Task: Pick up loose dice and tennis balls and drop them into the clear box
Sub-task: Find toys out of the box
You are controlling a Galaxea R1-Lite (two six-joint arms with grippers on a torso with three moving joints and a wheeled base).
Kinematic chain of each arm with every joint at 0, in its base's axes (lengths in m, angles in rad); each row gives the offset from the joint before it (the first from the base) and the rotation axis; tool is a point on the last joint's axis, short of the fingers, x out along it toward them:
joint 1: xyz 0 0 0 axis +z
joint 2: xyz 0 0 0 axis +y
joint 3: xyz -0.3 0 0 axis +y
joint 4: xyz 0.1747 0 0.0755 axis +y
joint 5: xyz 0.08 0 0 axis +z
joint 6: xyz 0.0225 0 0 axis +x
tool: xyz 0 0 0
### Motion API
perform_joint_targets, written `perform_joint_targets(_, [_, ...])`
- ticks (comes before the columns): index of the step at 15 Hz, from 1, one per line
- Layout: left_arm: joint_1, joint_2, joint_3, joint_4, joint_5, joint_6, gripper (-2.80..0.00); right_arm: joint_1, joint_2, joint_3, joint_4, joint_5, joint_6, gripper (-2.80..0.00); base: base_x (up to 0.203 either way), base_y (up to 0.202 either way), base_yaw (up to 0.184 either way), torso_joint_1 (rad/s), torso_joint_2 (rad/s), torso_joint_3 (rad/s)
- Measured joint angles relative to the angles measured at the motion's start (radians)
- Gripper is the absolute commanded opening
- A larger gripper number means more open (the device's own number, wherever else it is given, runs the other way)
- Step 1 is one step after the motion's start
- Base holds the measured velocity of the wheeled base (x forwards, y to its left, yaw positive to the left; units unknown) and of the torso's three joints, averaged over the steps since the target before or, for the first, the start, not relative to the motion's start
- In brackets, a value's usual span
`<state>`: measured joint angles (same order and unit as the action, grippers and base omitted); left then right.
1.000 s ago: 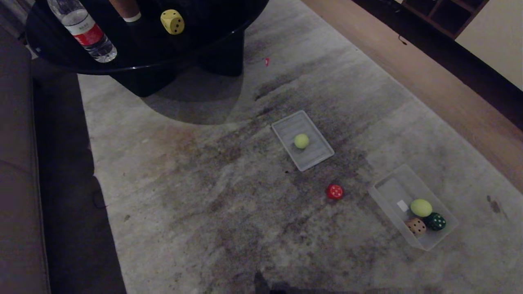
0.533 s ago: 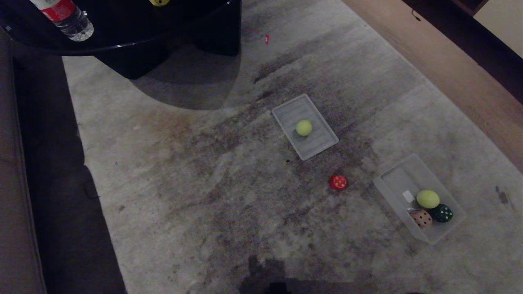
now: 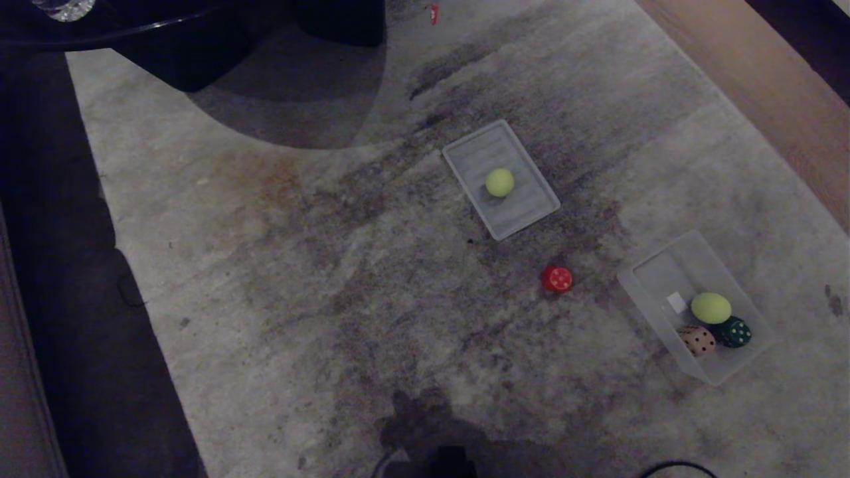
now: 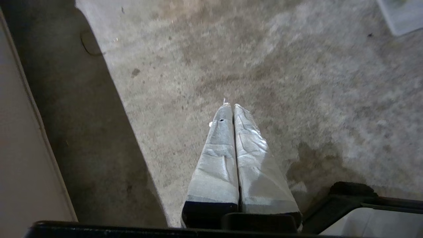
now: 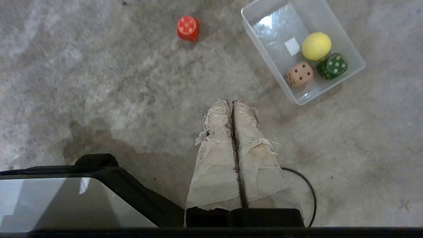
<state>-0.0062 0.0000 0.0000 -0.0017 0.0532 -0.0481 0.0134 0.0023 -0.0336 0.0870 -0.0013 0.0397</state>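
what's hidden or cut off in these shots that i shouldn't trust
- Dark table, head view: mostly cut off by the top edge, so only the base of a clear bottle shows on it.
- Ribbed lid, left wrist view: only a corner shows; its tennis ball appears in the head view alone.
- Both arms: outside the head view; the left gripper and right gripper show only in wrist views.

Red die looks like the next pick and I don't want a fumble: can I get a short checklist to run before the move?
1. Red die free on the carpet, nothing touching it: ok.
2. Clear box upright with room left beside its ball and two dice: ok.
3. Right end effector empty: ok.
4. Right end effector open for the grasp: not ok, shut.
5. Left end effector clear of the work, shut over bare carpet: ok.
6. Ball on the lid still to collect: not ok.
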Motion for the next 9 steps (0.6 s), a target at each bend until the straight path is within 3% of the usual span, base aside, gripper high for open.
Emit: perform_joint_targets(9, [0.000,0.000,0.000,0.000,0.000,0.003,-2.80,0.000,0.000,0.000,0.000,0.001,-0.005,-2.80,0.000,0.000,0.000,0.003,0.00,-0.199])
